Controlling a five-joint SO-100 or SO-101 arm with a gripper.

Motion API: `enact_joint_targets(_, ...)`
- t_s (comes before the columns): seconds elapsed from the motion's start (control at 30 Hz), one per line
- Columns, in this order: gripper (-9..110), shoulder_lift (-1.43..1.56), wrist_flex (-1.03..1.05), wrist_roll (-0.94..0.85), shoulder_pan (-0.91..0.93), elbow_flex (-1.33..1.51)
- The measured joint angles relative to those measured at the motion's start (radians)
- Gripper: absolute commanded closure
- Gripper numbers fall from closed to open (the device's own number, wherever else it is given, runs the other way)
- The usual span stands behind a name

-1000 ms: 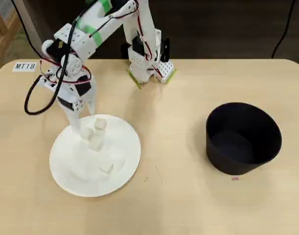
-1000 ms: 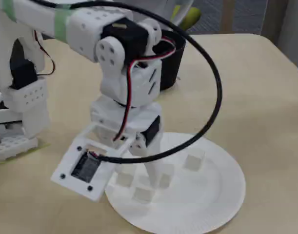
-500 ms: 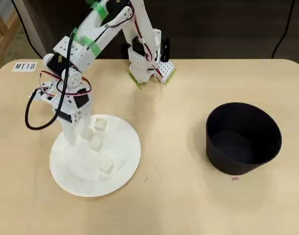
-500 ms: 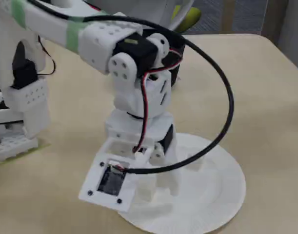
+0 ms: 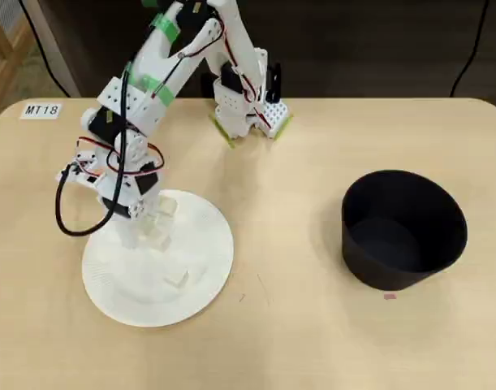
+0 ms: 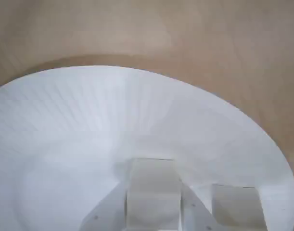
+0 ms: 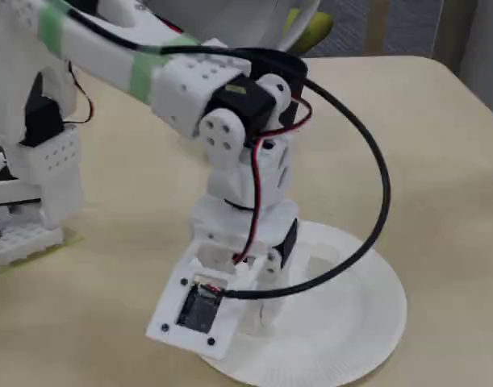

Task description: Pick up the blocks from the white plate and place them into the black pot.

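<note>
gripper [image 6: 154,219] is down on the white plate [image 5: 203,268] near the table's left edge, fingers either side of a block [image 6: 153,195]; grip unconfirmed. close squarely, lift straight. black pot [image 5: 403,228] stands empty toward the right edge.

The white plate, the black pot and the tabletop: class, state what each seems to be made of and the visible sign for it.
White plate: probably paper, matte, with fine radial ridges around its rim in the wrist view.
Black pot: matte black with no shine, thin even walls; plastic or felt-like, cannot be settled.
Tabletop: pale wood or wood-look laminate, smooth with faint grain and a soft sheen.
</note>
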Motion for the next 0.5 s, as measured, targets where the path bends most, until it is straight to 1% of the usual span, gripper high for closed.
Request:
enact_joint_targets(0.3, 104, -0.003, -0.025, 0.018, 0.003, -0.008)
enact_joint_targets(0.4, 104, 0.061, -0.052, 0.020, -0.003, -0.006)
enact_joint_targets(0.5, 104, 0.199, -0.101, 0.061, -0.046, -0.006)
